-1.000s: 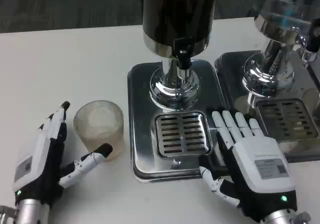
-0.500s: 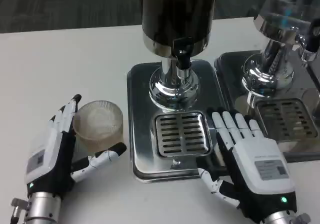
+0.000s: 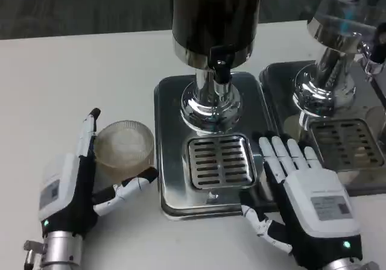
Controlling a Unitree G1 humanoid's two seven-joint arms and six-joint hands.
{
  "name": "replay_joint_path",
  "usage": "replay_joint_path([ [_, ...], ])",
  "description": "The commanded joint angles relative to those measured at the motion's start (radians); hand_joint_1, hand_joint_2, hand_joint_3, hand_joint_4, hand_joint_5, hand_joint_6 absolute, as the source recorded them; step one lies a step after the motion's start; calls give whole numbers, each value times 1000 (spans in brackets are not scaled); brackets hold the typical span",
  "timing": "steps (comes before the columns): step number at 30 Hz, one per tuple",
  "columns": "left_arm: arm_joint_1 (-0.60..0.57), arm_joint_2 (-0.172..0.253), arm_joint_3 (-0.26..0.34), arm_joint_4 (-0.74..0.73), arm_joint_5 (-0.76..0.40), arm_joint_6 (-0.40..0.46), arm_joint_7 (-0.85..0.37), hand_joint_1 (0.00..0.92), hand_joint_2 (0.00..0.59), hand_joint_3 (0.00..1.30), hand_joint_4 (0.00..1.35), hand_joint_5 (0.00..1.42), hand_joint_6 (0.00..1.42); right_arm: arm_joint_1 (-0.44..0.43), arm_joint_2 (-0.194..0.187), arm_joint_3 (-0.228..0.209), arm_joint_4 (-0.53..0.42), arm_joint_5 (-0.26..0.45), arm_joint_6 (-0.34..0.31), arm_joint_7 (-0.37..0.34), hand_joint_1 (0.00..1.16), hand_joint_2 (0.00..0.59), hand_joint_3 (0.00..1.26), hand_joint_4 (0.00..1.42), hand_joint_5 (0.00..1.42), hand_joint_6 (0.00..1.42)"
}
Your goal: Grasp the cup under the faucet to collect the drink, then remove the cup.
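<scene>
While the cup [image 3: 124, 148] stands on the white table [image 3: 72, 77] just left of the drip tray [image 3: 172, 191], the left hand [image 3: 75, 182] brackets it: fingers [image 3: 89, 134] straight along its left side, thumb [image 3: 129, 187] curled at its near edge, not clearly gripping. The faucet [image 3: 220, 65] hangs over the grille [image 3: 220, 160]. The right hand [image 3: 301, 191] lies flat, fingers spread, on the tray's right edge.
</scene>
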Motion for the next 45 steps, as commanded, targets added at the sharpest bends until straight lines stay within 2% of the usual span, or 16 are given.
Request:
replay_joint_path([
  [1, -11, -9, -21, 27, 24, -23, 69, 367, 48, 93, 214, 496, 599, 12, -6, -2, -26, -5, 5, 11, 273, 455, 4, 0, 0, 0],
  [3, -13, -11, -30, 32, 36, -20, 103, 419, 64, 183, 335, 620, 770, 12, -6, -2, -28, -5, 6, 14, 274, 455, 4, 0, 0, 0],
  [5, -12, -12, -37, 35, 46, -20, 128, 511, 78, 302, 489, 749, 897, 14, -7, -3, -30, -3, 5, 16, 274, 457, 4, 0, 0, 0],
  [10, -10, -20, -55, 39, 59, -19, 184, 557, 61, 455, 658, 891, 1055, 14, -4, -4, -31, -3, 6, 19, 278, 462, 5, 0, 0, 0],
  [15, -7, -20, -71, 35, 78, -10, 242, 601, 35, 546, 735, 956, 1119, 16, -2, -4, -31, -2, 5, 18, 278, 458, 5, 0, 0, 0],
  [26, -3, -18, -80, 9, 93, 3, 316, 618, 13, 571, 753, 963, 1154, 11, -4, -5, -27, -1, 0, 16, 278, 457, 5, 0, 0, 0],
  [30, -5, -11, -80, -6, 104, 7, 337, 682, 24, 579, 753, 964, 1165, 7, -1, -4, -22, -1, 1, 14, 281, 457, 5, 0, 0, 0],
  [34, -4, -6, -78, -31, 121, 8, 360, 700, 19, 579, 753, 962, 1168, 5, 2, -3, -17, -3, 3, 12, 316, 447, 5, 0, 0, 0],
  [45, 0, 3, -72, -104, 129, 5, 385, 711, 16, 579, 744, 951, 1154, 5, 5, -11, -13, 4, 5, 7, 329, 449, 5, 0, 0, 0],
])
